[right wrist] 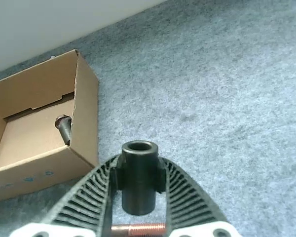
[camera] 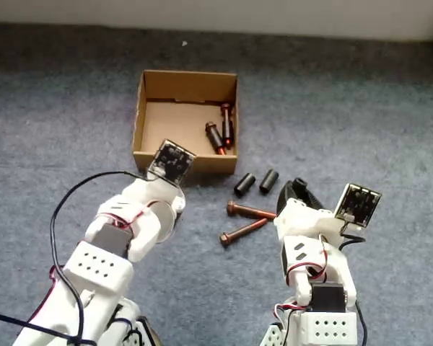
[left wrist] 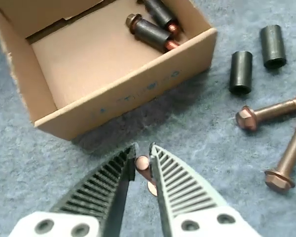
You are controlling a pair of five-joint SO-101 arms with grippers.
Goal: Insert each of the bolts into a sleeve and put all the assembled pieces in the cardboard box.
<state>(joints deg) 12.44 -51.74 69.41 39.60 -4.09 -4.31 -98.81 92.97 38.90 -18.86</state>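
The cardboard box stands on the carpet with two assembled pieces inside. My left gripper hovers just in front of the box's near wall, shut on a copper bolt whose tip shows between the fingers. My right gripper is shut on a black sleeve, held upright with its bore facing up. Two loose black sleeves and two loose bolts lie on the carpet between the arms, right of the box's front corner.
Grey carpet covers the whole work surface, with a pale wall along its far edge. A black cable loops beside the left arm. A bolt's threaded end lies under my right gripper.
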